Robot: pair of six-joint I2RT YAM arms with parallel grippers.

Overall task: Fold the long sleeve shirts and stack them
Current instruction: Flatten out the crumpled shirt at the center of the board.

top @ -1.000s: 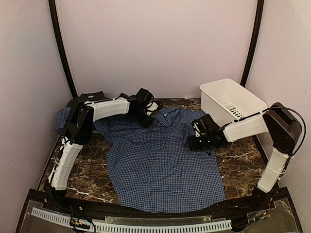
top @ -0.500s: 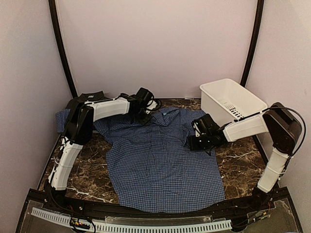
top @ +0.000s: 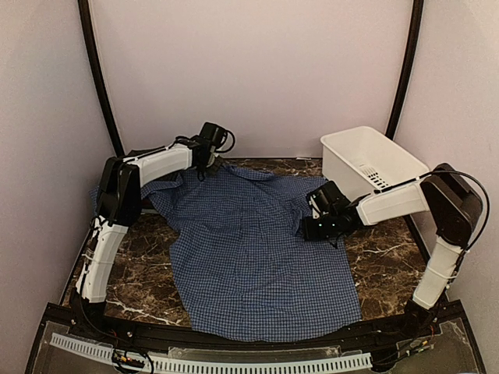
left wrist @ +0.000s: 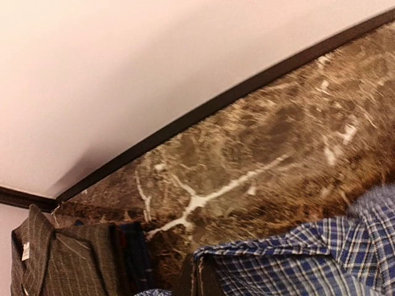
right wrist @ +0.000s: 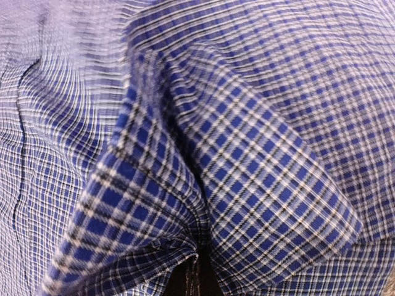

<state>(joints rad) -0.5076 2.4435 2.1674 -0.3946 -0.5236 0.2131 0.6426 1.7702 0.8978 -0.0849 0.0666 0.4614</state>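
The left gripper (top: 205, 165) pinches the blue shirt (top: 257, 257) at its far edge. The right gripper (top: 313, 228) is clamped on it too, its fingertips buried in bunched cloth. A dark shirt (left wrist: 55, 259) beside the left gripper is cut off.

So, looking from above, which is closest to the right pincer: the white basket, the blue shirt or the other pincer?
1. Blue shirt: pinched in the right pincer, mid-table.
2. White basket: just behind it, to the right.
3. Left pincer: across the shirt, at the back left.
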